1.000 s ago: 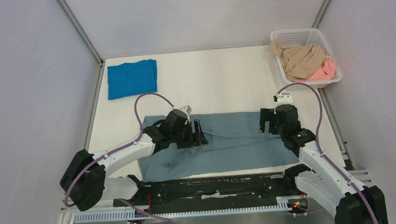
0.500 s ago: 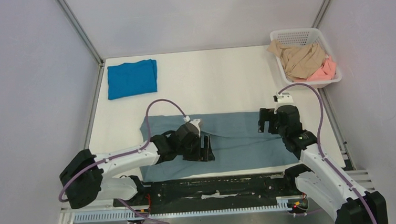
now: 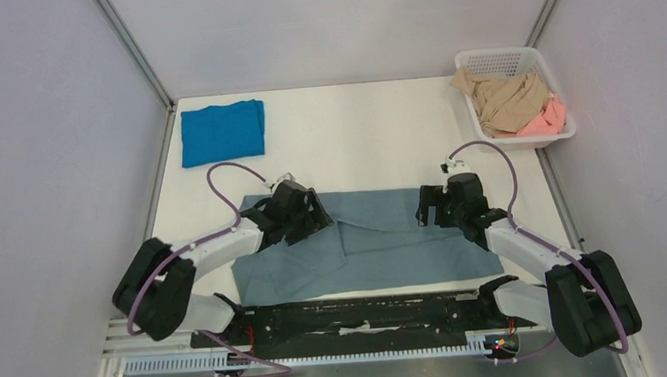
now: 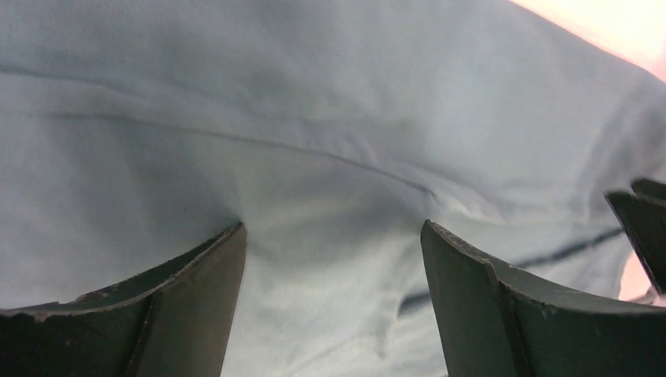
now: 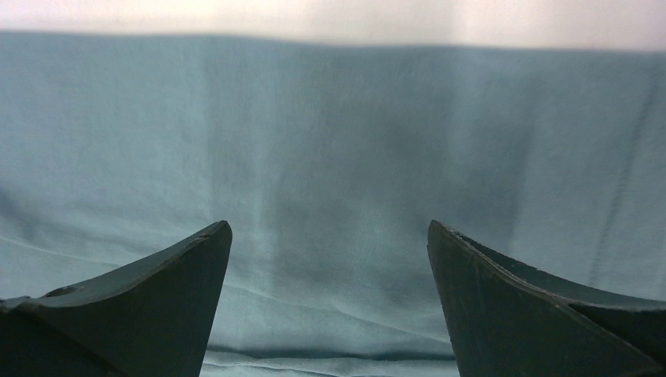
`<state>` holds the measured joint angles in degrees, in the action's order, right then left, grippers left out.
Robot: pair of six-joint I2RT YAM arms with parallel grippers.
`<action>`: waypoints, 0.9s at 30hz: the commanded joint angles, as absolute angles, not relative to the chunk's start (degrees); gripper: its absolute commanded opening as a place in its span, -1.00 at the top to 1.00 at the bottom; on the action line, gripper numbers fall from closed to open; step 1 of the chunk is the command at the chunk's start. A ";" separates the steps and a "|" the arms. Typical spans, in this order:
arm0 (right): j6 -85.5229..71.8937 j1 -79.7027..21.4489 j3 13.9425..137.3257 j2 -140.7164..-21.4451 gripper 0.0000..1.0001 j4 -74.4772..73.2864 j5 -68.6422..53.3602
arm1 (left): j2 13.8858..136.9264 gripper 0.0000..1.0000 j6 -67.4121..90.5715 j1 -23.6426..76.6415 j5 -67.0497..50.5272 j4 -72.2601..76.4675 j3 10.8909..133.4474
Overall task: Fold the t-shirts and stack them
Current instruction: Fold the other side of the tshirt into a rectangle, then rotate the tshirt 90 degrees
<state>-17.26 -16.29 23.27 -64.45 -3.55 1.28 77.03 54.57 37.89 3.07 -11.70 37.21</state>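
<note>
Four t-shirts are in sight on the white table [image 3: 370,133]. Largest is the dusty grey-blue t-shirt [image 3: 387,247], spread flat at six o'clock near the arm bases, with a folded flap creasing its left half. A bright blue t-shirt [image 3: 222,132] lies folded into a neat rectangle at ten o'clock, well apart from it. At two o'clock a white basket [image 3: 502,55] holds a crumpled tan t-shirt [image 3: 506,101], with a pink t-shirt [image 3: 545,120] bunched just beside it at the basket's near corner. The left gripper [image 3: 314,218] sits low over the grey-blue shirt's far left part, its jaws spread wide, with wrinkled cloth showing between them and nothing pinched. The right gripper [image 3: 427,208] hangs over the shirt's far right part, jaws wide too, with smooth cloth below.
</note>
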 commanded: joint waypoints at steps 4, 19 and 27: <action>-19.04 -17.62 22.16 -65.97 -0.96 -1.76 -2.54 | 99.60 -0.75 62.16 30.44 -4.92 7.75 44.19; -16.94 -37.43 19.38 -63.98 -0.96 -3.14 -17.80 | 163.86 -0.75 68.83 28.91 -16.33 -14.47 143.21; -13.95 -42.93 19.03 -67.37 -0.96 -2.56 -19.14 | 165.76 -0.75 73.02 25.14 -15.36 -2.16 138.83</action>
